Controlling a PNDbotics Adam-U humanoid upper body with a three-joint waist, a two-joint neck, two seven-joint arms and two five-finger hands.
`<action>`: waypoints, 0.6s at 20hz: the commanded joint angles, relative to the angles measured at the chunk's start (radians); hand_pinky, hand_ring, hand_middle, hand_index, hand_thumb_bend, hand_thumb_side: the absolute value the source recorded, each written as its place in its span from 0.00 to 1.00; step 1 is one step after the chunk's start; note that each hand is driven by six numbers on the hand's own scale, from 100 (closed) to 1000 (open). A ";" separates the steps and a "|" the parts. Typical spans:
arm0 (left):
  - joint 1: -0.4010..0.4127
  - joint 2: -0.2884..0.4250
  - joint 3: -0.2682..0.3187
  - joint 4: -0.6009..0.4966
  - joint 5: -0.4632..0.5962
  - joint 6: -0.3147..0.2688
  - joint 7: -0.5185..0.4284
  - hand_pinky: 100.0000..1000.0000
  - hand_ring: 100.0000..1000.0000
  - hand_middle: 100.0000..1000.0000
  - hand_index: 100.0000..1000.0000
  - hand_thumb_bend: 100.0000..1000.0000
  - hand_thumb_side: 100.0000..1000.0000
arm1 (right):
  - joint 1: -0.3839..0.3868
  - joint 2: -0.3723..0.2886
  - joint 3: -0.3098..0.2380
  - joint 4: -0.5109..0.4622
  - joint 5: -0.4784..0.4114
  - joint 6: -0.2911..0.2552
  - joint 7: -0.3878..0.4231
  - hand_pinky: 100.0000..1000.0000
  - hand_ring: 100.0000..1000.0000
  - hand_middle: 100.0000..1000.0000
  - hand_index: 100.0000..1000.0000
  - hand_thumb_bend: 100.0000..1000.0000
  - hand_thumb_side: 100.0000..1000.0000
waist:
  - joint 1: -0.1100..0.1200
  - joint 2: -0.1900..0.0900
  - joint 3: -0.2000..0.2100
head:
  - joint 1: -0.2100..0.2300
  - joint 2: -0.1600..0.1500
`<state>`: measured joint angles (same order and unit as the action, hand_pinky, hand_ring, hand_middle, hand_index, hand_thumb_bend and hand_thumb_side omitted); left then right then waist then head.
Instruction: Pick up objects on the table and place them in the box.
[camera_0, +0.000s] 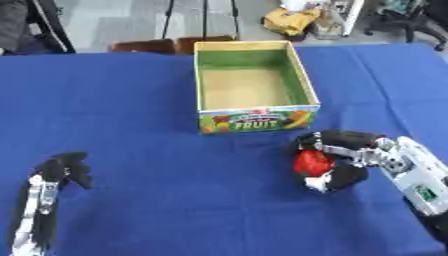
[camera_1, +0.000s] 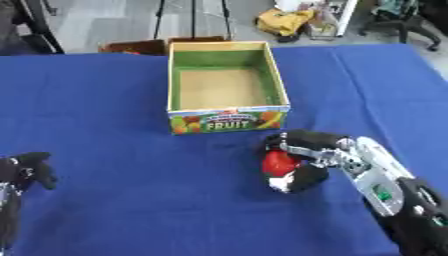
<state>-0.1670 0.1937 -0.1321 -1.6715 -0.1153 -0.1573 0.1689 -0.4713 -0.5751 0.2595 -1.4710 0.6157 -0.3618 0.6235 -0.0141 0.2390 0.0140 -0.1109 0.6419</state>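
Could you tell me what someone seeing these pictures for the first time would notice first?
Most likely the right hand, right of centre on the blue table, with its fingers curled round a red object. Just beyond it, at the middle of the table's far side, stands an open box with green inner walls, nothing visible inside. The left hand rests at the lower left.

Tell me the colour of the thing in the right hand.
Red, held in the right hand; clearest in the left eye view.
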 joint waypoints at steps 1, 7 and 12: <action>-0.004 0.006 -0.001 -0.015 0.002 -0.002 0.001 0.51 0.31 0.41 0.65 0.58 0.98 | 0.008 -0.015 0.010 0.028 0.026 -0.005 0.006 0.35 0.72 0.81 0.88 0.00 0.52 | 0.002 -0.012 0.000 | -0.001 0.008; -0.005 0.005 -0.002 -0.015 0.002 -0.003 0.001 0.51 0.31 0.41 0.65 0.58 0.98 | 0.008 -0.011 0.007 0.034 0.062 0.010 -0.027 0.01 0.51 0.76 0.83 0.00 0.04 | 0.001 -0.010 -0.001 | -0.001 0.007; -0.005 0.005 -0.002 -0.015 0.003 -0.003 0.001 0.51 0.31 0.41 0.65 0.58 0.98 | 0.004 -0.007 0.008 0.030 0.072 0.020 -0.077 0.00 0.46 0.73 0.79 0.00 0.00 | 0.001 -0.011 0.000 | -0.001 0.007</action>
<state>-0.1670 0.1937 -0.1322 -1.6715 -0.1153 -0.1574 0.1690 -0.4743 -0.5656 0.2599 -1.4654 0.6590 -0.3463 0.5541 -0.0145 0.2371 0.0137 -0.1109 0.6419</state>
